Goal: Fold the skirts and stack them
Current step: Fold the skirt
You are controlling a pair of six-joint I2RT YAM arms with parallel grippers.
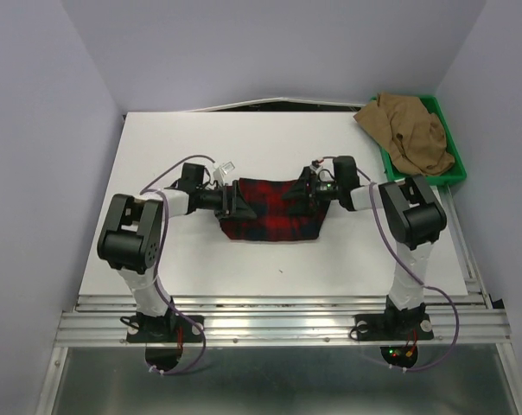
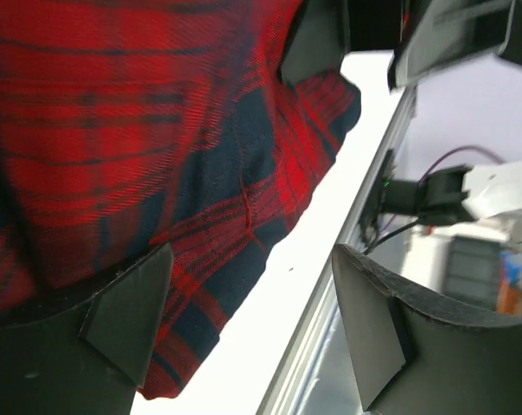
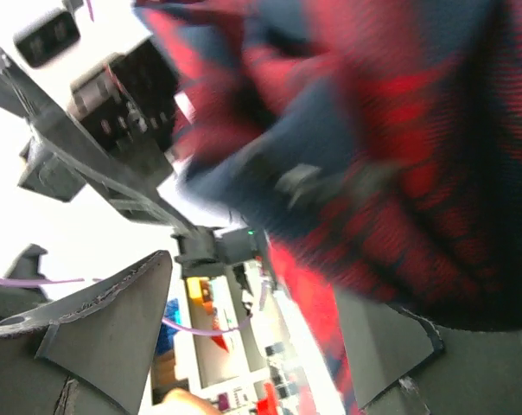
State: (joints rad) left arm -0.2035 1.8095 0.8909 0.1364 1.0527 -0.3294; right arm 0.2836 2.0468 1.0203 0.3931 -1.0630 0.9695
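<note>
Both the left gripper (image 1: pixel 235 201) and right gripper (image 1: pixel 304 194) stood with jaws apart at the plaid skirt (image 1: pixel 270 218), midway across the worktop (image 1: pixel 200 138); folding it seemed in hand, next needing a pinch on its far edge.

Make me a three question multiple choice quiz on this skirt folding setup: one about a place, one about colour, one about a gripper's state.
1. Where is the tan skirt?
A. In the green tray at the far right corner of the table
B. Spread in the middle of the table
C. On the floor

2. What colours has the mid-table skirt between the left gripper and the right gripper?
A. Plain tan
B. Red with dark checks
C. Green

3. How does the left gripper stand?
A. Shut on the tan skirt
B. Out of view
C. Open

Answers:
1 A: the tan skirt is heaped in the green tray, spilling over its rim.
2 B: the mid-table skirt is red plaid with dark checks in every view.
3 C: the left wrist view shows its fingers wide apart, with the plaid skirt's edge and a strip of table in the gap.
</note>
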